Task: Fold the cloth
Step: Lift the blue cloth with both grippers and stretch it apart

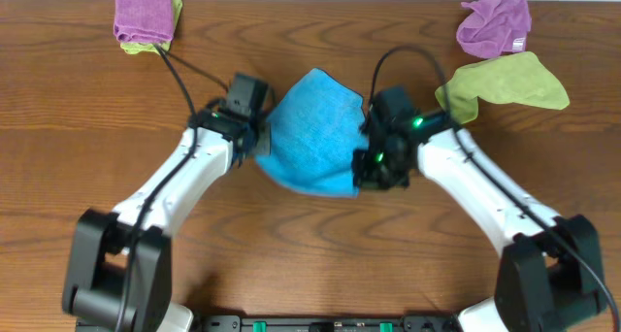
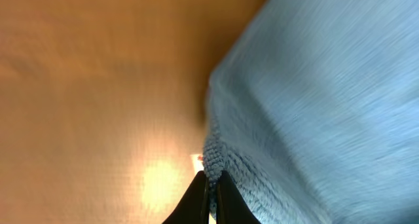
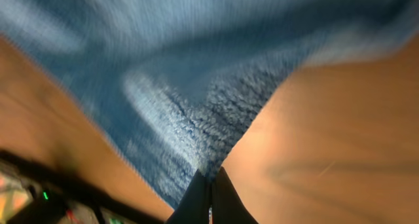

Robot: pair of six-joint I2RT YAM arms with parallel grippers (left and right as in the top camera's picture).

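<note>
The cloth (image 1: 315,133) lies mid-surface (image 1: 310,259), held between the two arms. The left hand (image 1: 259,138), pressed together, pinches its edge at nine o'clock. The right hand (image 1: 372,164) likewise pinches the edge at five o'clock. Its long axis seems to run twelve to six, with the right hand nearer.

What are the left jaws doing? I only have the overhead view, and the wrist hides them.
Observer: Left wrist view: the left gripper is shut on the blue towel's edge.
Operator: And the right?
Observer: Right wrist view: the right gripper is shut where the towel narrows to a point.
Operator: Anything beside the left jaws?
Observer: What looks like a small white label, at the towel's edge.
</note>
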